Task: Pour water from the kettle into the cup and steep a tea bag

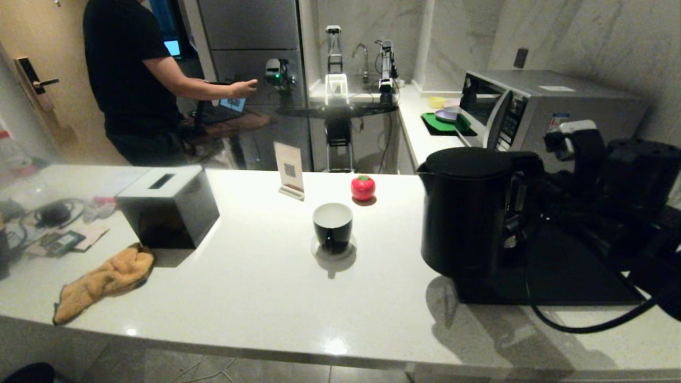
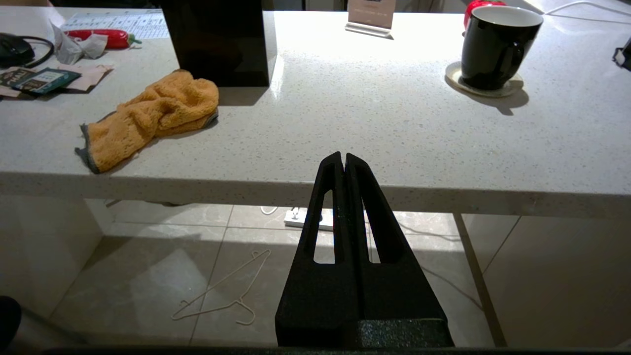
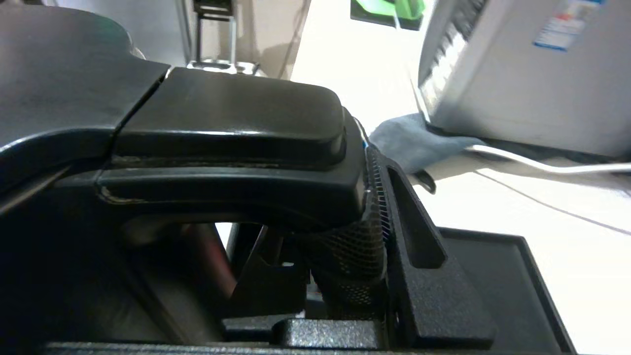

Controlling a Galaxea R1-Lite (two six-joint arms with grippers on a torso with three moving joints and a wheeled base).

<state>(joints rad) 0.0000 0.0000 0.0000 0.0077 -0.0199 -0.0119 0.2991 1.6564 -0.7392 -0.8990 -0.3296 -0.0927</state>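
The matte black kettle (image 1: 468, 213) is held up over the right of the white counter, by the left edge of a flat black tray (image 1: 564, 276). My right gripper (image 1: 524, 210) reaches in from the right of it and is shut on the kettle's loop handle (image 3: 231, 128), one finger (image 3: 414, 236) pressed against the handle's side. The cup (image 1: 332, 226), glossy black outside and white inside, sits on a pale coaster mid-counter, left of the kettle; no water shows in it. My left gripper (image 2: 343, 158) is shut on nothing, in front of the counter's front edge, with the cup (image 2: 495, 47) far ahead. No tea bag is recognisable.
A black tissue box (image 1: 167, 213) and an orange cloth (image 1: 104, 279) lie at the left, with packets and cables beyond. A card stand (image 1: 289, 170) and a red tomato-shaped object (image 1: 363, 187) sit behind the cup. A microwave (image 1: 548, 106) stands behind the kettle. A person (image 1: 138, 80) stands at back left.
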